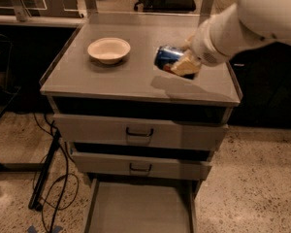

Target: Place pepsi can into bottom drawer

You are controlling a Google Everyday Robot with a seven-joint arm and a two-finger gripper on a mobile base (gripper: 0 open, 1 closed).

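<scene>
One tool (185, 64) clamped on pepsi can (166, 57) above grey cabinet top (131, 79), bottom drawer (140, 212) open, speckled floor (252, 188)

bowl (109, 50) left on the worktop (136, 84); to its right the hand (184, 65) grips the pepsi can (166, 58); bottom drawer (140, 210) open below.

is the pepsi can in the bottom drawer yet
No, the gripper holds the pepsi can over the cabinet top; the bottom drawer lies open.

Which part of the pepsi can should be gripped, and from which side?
Grip the curved blue wall across its width, coming from the right: the pepsi can is tipped sideways, so its ends give no hold. The gripper, over the right half of the cabinet top, clasps it that way.
</scene>
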